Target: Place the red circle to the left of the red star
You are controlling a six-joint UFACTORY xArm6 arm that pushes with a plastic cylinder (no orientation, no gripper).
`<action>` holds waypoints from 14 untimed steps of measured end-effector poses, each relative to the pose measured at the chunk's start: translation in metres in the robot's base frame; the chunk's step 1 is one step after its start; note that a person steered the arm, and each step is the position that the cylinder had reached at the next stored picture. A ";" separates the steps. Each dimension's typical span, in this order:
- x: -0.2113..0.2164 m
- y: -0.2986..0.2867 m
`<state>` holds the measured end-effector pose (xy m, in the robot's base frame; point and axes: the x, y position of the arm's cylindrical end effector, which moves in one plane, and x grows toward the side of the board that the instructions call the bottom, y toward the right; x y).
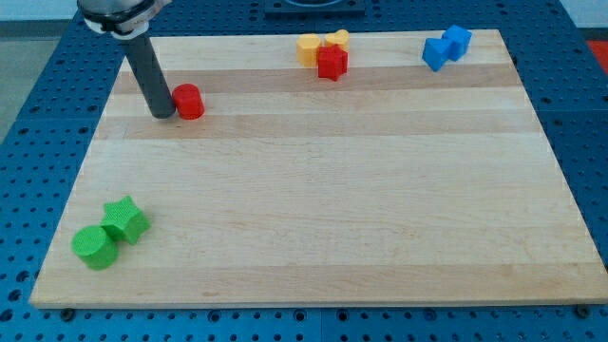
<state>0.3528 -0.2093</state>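
Note:
The red circle (189, 101) lies on the wooden board near the view's upper left. The red star (332, 64) lies near the top middle, well to the right of the circle. My tip (162, 113) rests on the board just left of the red circle, touching or nearly touching its left side. The dark rod rises from there toward the top left corner.
A yellow hexagon-like block (309, 47) and a yellow block (337, 38) touch the red star at its top. Two blue blocks (446, 47) sit at the top right. A green star (125, 219) and a green circle (95, 247) sit at the bottom left.

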 end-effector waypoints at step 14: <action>-0.053 0.150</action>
<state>0.2998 -0.0596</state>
